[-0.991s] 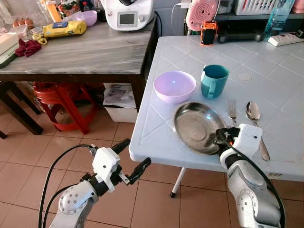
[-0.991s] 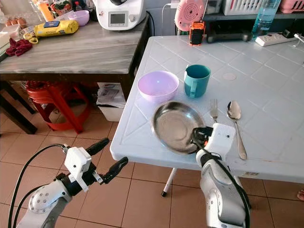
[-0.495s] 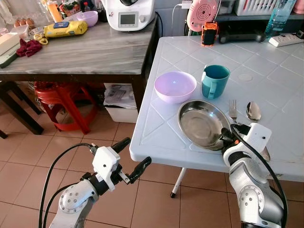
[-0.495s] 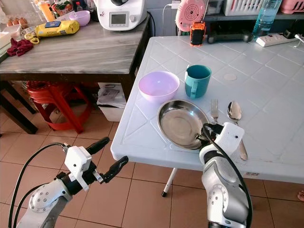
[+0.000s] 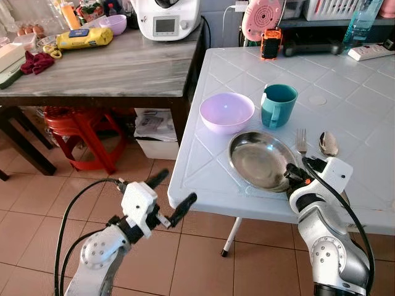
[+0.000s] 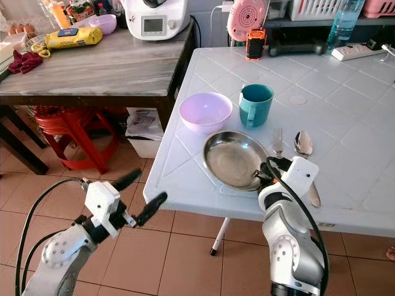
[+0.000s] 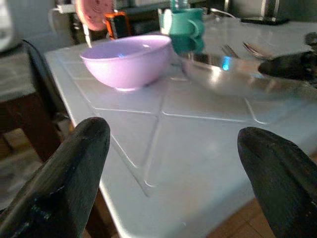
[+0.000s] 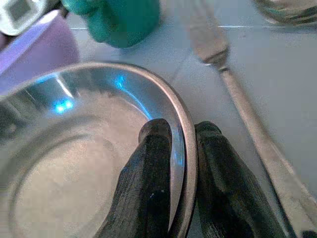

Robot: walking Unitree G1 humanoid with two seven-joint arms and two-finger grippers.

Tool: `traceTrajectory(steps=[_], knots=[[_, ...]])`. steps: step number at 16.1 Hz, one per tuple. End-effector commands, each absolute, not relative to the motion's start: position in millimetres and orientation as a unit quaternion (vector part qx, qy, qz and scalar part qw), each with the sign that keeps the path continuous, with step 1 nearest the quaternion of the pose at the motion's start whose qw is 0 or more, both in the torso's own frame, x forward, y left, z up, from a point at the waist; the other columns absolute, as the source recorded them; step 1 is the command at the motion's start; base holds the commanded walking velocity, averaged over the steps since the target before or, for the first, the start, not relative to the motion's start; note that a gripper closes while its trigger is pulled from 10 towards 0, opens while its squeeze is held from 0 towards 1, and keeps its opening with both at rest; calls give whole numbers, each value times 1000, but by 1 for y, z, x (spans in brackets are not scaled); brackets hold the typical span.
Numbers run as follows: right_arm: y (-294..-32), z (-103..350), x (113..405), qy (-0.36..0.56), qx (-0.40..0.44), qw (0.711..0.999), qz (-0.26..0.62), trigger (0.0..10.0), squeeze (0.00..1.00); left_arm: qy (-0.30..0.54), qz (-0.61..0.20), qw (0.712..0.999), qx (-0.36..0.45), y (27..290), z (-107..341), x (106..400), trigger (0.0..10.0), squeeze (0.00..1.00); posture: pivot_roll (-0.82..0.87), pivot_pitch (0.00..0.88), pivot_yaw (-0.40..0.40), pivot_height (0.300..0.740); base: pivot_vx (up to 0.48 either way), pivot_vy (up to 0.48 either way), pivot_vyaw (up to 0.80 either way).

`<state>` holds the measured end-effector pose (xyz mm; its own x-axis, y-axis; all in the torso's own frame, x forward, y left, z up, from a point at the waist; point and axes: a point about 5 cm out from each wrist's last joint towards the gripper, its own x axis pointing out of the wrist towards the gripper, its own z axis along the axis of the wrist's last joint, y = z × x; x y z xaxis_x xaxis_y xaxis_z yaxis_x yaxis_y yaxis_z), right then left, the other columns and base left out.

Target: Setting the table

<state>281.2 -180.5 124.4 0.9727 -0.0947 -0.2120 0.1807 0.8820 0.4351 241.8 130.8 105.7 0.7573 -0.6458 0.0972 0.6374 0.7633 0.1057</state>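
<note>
A round steel plate (image 5: 256,159) lies on the white tiled table (image 5: 203,179), near its front edge. My right gripper (image 5: 295,177) is shut on the plate's near right rim; in the right wrist view the rim (image 8: 185,124) runs between the two black fingers (image 8: 153,168). Behind the plate stand a lilac bowl (image 5: 226,112) and a teal mug (image 5: 278,105). Right of the plate lie a fork (image 5: 302,143) and a spoon (image 5: 328,145). My left gripper (image 5: 168,190) hangs open just off the table's front left corner, holding nothing.
A grey wooden table (image 5: 105,65) stands to the left with a white appliance (image 5: 165,17), a yellow packet and a small bowl on it. A red stool (image 5: 80,129) sits beneath it. At the white table's back are a pink fan (image 5: 262,17), an orange device and a power strip.
My right gripper has slid the steel plate a little away from the table's front edge, toward the fork. The left arm has shifted only slightly.
</note>
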Motion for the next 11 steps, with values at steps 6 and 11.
traceTrajectory(steps=[6,11], knots=[[-157,172,271,-4,164,986,31,10000,0,-81,-232,968,55,145,111,261,10000,0,-138,64,93,740,0,0,0],[-165,182,260,-29,131,991,20,10000,0,-71,-111,987,95,167,112,284,10000,0,-152,73,96,740,0,0,0]])
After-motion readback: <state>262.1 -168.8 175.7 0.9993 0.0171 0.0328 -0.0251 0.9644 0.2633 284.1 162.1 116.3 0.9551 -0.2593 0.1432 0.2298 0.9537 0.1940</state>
